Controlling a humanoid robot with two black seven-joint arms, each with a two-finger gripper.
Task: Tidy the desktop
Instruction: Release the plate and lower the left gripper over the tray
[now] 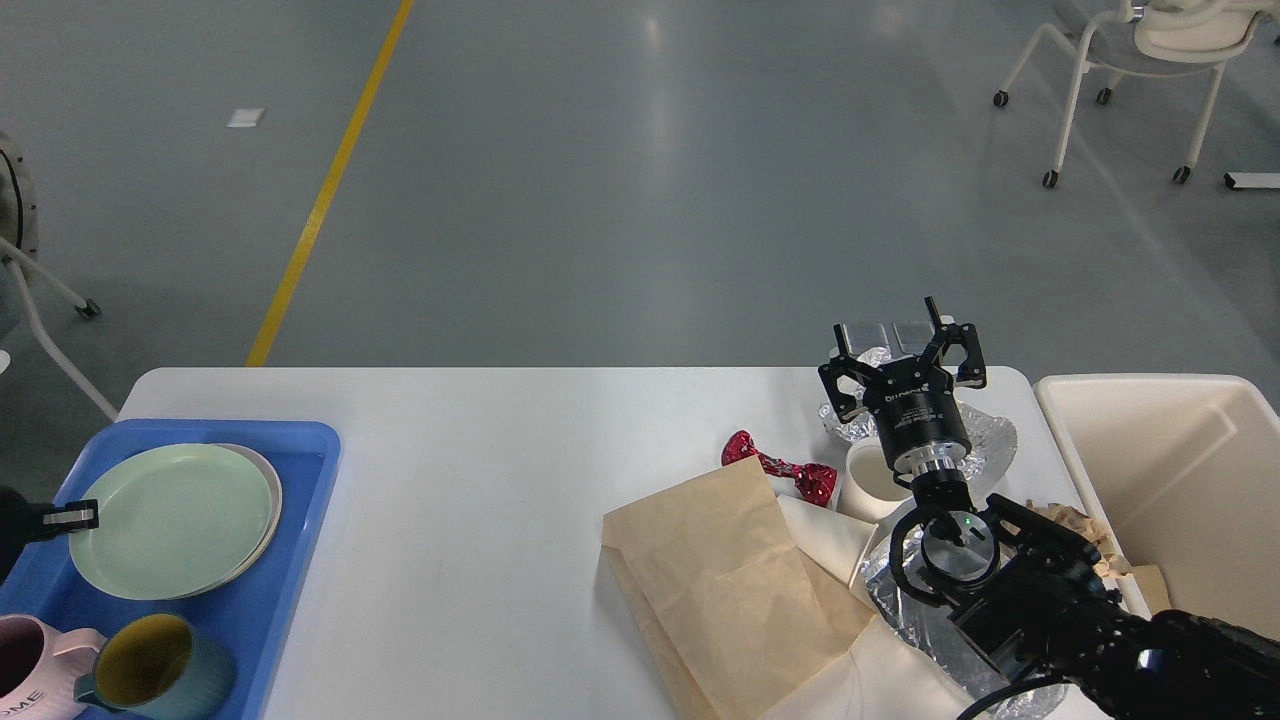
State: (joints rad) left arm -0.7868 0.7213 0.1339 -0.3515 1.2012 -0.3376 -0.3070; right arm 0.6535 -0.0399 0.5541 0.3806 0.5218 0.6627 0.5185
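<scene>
My right gripper (905,350), right of centre, hangs spread wide and empty over crumpled foil (985,440). My left gripper (70,517), at the left edge, can't be read. The desktop (480,450) fills the lower frame; its litter looks light and crushable, best pinched at folds.

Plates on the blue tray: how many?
2. A green plate lies on top, and a pale pink plate sits under it with only its right rim showing, both at the far end of the blue tray. Anything thinner beneath would be hidden.
</scene>
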